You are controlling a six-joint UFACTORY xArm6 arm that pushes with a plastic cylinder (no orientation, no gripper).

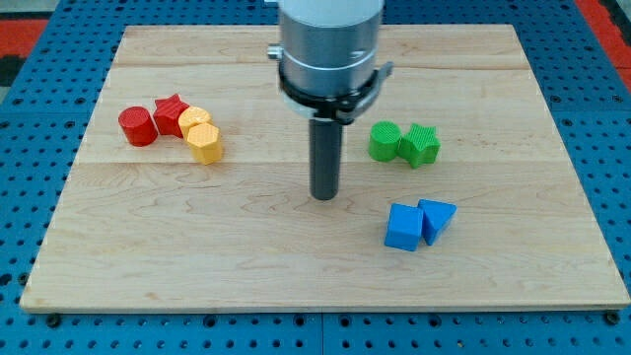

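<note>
My tip [324, 195] rests on the wooden board near its middle, touching no block. The nearest blocks are the blue cube [402, 227] and the blue triangular block [438, 218], down and to the view's right, pressed side by side. Up and right sit a green cylinder [385, 140] and a green star-shaped block [420, 145], also touching each other. Far to the view's left is a cluster: a red cylinder [138, 126], a red star [171, 113], a yellow round block [194, 122] and a yellow hexagonal block [205, 142].
The wooden board [246, 247] lies on a blue pegboard surface [30, 118]. The arm's grey body [329, 49] hangs over the board's top middle, hiding part of it.
</note>
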